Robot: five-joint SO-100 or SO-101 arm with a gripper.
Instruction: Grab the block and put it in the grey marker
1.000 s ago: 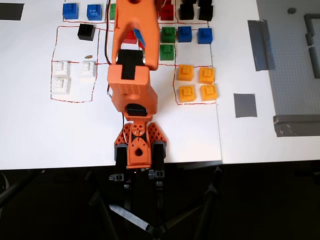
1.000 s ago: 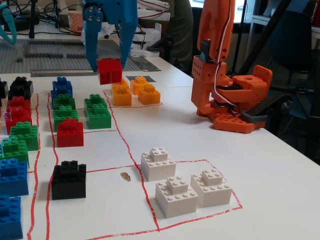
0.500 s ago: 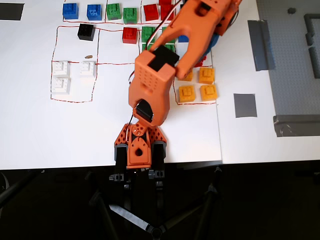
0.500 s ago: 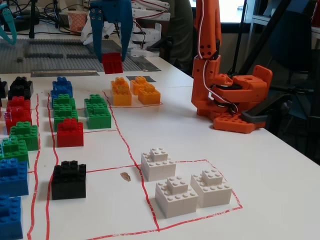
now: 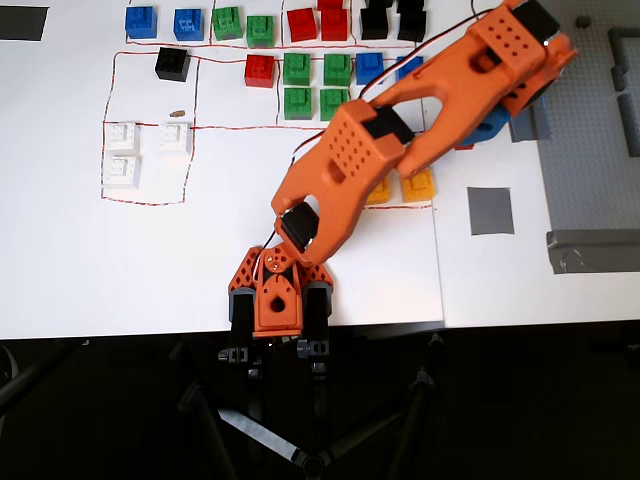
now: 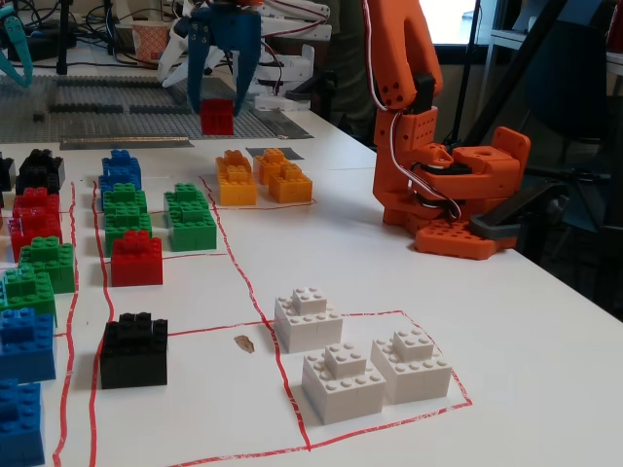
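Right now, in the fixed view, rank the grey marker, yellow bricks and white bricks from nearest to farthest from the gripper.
1. grey marker, just right of the gripper holding the block.
2. yellow bricks, a little nearer the camera.
3. white bricks, in the foreground.

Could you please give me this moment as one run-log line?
gripper: shut on block | block: held, not on grey marker | grey marker: bare

The white tabletop [image 5: 80, 270] ends at a dark floor where black tripod legs [image 5: 270, 440] spread in the overhead view. In the fixed view, a cluttered workbench [image 6: 88, 29] with cables stands behind, and bright daylight falls from a window [image 6: 453, 19].
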